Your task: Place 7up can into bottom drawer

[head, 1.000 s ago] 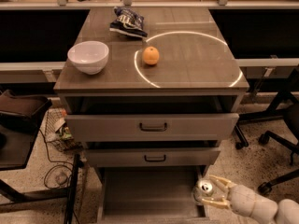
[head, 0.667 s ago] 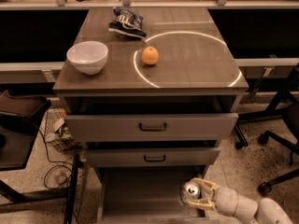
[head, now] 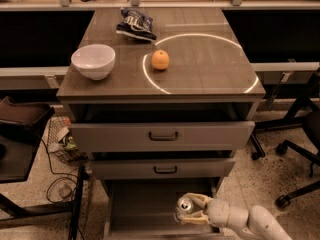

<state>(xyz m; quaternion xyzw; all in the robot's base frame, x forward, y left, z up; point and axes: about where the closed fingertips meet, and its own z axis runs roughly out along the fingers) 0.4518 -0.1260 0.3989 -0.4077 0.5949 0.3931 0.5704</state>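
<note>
Two earlier views set against the present one: the gripper [head: 187, 210] has carried the 7up can [head: 184, 205] leftward, from the right edge of the open bottom drawer [head: 140, 206] to a spot over its right half. The claw is clenched on the can, one finger to each side, silver top showing to the camera. Whether the can's base touches the drawer floor, cannot tell. The arm comes in low from the lower right, below the two upper drawers [head: 162, 135], both pulled out a little. Cabinet top unchanged: orange [head: 160, 60], white bowl [head: 93, 60] and chip bag [head: 136, 24] sit as they did. Judgement: the carry is nearly done. The can now looks to be inside the tray's walls, so what remains is to lower it, let go, and back out rightward without dragging the can along.
</note>
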